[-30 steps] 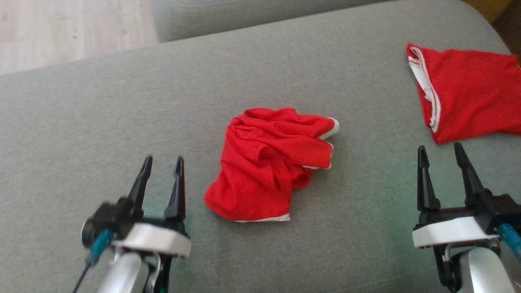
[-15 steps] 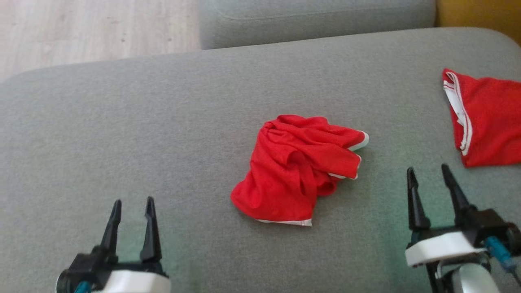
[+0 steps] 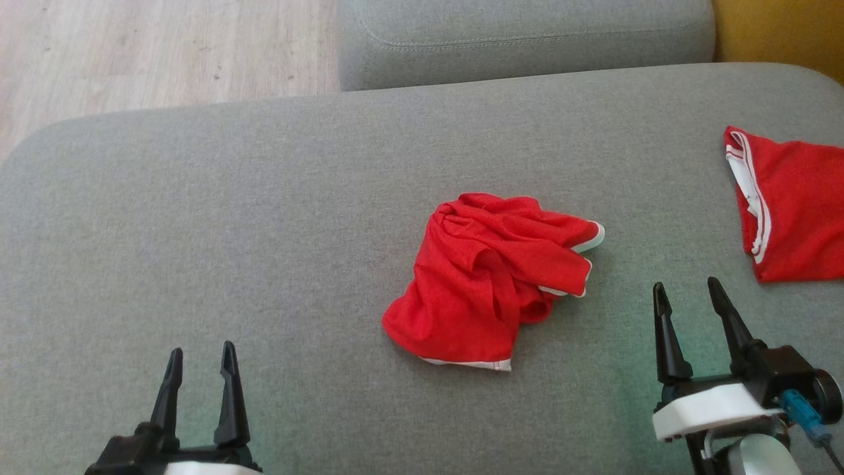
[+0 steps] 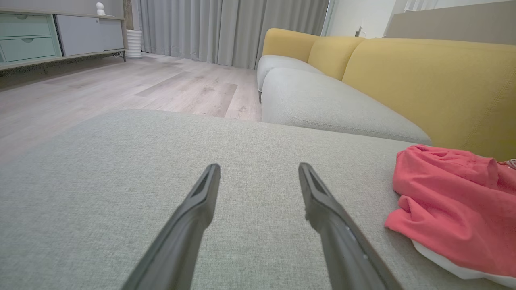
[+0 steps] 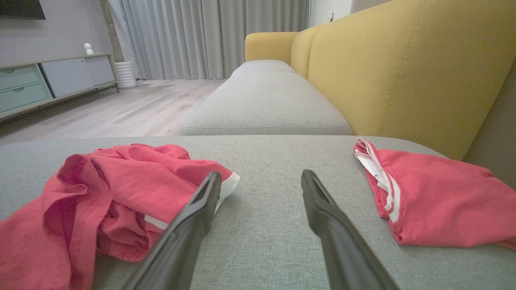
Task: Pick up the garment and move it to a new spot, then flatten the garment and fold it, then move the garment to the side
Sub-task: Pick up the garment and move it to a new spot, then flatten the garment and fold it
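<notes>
One crumpled red garment (image 3: 488,290) lies mid-seat on a grey sofa seat (image 3: 264,231), one flatter red garment (image 3: 791,204) at its right edge, while two claws, left gripper (image 3: 202,349) and right gripper (image 3: 686,285), stand open and empty.

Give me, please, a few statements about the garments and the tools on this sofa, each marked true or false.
1. The crumpled red garment lies on the grey cushion. True.
2. The right tool is shut on that garment. False: it is open and holds nothing, and the garment lies apart from it, to its left.
3. A second red garment with white trim lies at the cushion's right side. True.
4. The left tool touches the crumpled garment. False: it is open over bare cushion, apart from it.
5. The backrest is blue. False: it is yellow.
</notes>
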